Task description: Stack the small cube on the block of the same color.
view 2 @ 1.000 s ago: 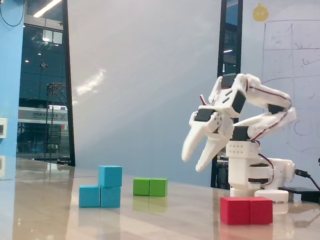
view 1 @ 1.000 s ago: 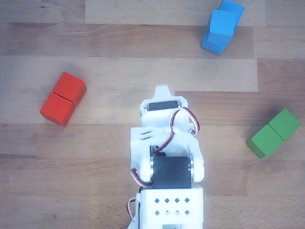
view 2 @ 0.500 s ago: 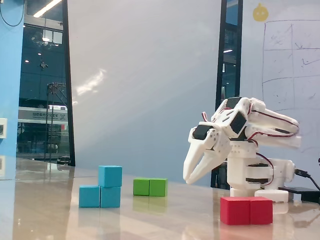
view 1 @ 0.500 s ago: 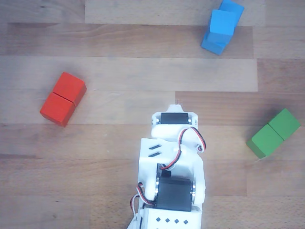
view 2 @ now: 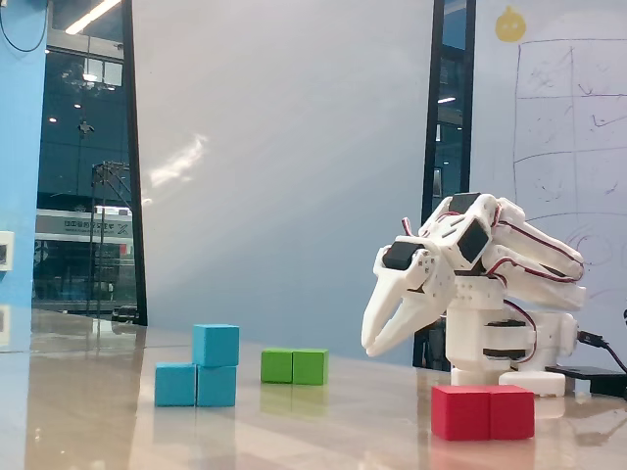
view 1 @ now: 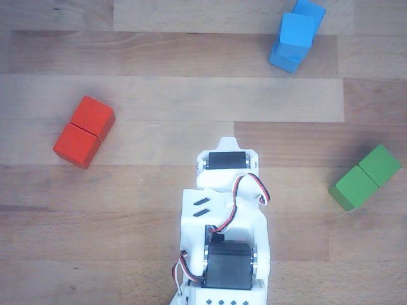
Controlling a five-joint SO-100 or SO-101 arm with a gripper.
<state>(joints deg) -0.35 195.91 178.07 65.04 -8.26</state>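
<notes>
I count one small cube [view 2: 216, 345] sitting atop one of two blue blocks [view 2: 196, 385], two red blocks [view 2: 483, 411], two green blocks [view 2: 295, 366]. My claw [view 2: 370, 347] hangs empty, nearly closed, above the tabletop [view 1: 159, 95]. No readable writing.

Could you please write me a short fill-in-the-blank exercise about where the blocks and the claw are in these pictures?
1. The small cube sits on top of a ____ block.
2. In the fixed view, the block nearest the camera is ____.
3. The claw holds ____.
4. The green blocks lie flat on the ____.

Missing words: blue; red; nothing; table
</notes>
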